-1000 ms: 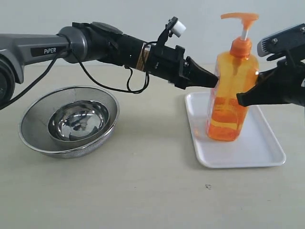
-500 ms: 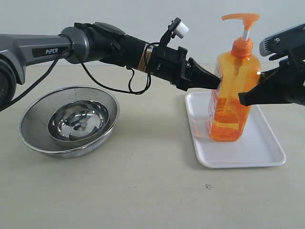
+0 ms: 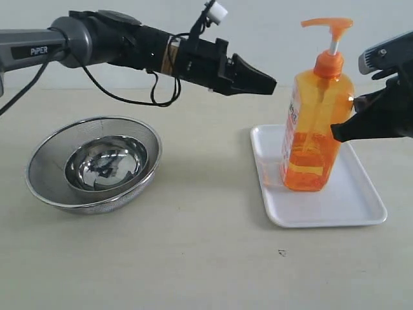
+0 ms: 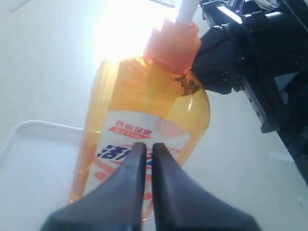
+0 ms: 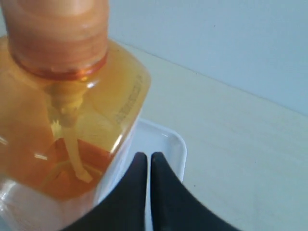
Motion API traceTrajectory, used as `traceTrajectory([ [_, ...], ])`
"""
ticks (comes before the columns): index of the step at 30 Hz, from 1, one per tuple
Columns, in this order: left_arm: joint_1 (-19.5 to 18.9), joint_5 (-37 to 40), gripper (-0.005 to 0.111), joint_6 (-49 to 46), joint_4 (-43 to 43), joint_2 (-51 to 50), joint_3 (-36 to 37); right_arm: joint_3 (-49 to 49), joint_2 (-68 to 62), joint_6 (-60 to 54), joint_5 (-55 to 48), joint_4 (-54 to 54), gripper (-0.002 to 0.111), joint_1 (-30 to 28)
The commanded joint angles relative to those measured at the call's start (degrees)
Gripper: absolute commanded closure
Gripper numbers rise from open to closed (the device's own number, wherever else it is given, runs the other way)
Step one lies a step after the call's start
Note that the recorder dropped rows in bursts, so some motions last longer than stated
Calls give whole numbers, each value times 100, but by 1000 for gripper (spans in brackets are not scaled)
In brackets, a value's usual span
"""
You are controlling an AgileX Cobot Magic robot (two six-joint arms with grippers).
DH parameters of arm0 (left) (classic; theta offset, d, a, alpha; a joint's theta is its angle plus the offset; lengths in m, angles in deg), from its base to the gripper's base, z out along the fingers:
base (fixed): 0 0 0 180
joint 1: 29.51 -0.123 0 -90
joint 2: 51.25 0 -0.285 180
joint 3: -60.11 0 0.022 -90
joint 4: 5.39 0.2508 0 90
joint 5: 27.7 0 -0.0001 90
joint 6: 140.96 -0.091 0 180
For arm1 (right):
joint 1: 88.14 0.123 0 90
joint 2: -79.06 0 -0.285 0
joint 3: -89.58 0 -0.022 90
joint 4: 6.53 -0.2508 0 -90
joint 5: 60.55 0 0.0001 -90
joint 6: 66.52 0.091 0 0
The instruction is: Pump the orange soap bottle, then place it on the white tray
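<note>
The orange soap bottle [image 3: 316, 129] stands upright on the white tray [image 3: 348, 206], pump head [image 3: 328, 24] up. My left gripper [image 3: 271, 82] is shut and empty, hanging above the table a little to the left of the bottle, level with its shoulder and not touching it. In the left wrist view its tips [image 4: 146, 147] point at the bottle's label [image 4: 144, 139]. My right gripper [image 3: 337, 134] is shut and empty, its tip close by the bottle's right side. In the right wrist view the bottle [image 5: 62, 120] fills one side and the tray's corner [image 5: 168, 144] lies beyond the tips [image 5: 145, 156].
A round steel mesh strainer [image 3: 45, 152] with a smaller steel bowl [image 3: 106, 165] inside it sits on the table at the left. A cable loops under the left arm [image 3: 116, 42]. A small dark speck [image 3: 281, 252] lies on the table in front of the tray.
My left gripper has drawn back from the bottle's left side, moving up and to the left. The bottle stays upright on the tray. The right gripper has shifted slightly to the right.
</note>
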Motion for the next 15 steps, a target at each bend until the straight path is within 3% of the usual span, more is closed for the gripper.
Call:
traceTrajectory([
  [1,-303,-79,102,82,-71,220,-18,36,473,-110,-117,43,109,-44],
  [8,-478,-79,102,-317,-71,1074,346,15,1270,-339,-393,43,109,-44],
  [12,-478,89,102,-828,-71,2199,1452,15,1679,-346,-751,43,109,-44],
  [15,-478,1155,102,-850,-71,3077,2474,15,1892,-171,-751,43,109,-44],
])
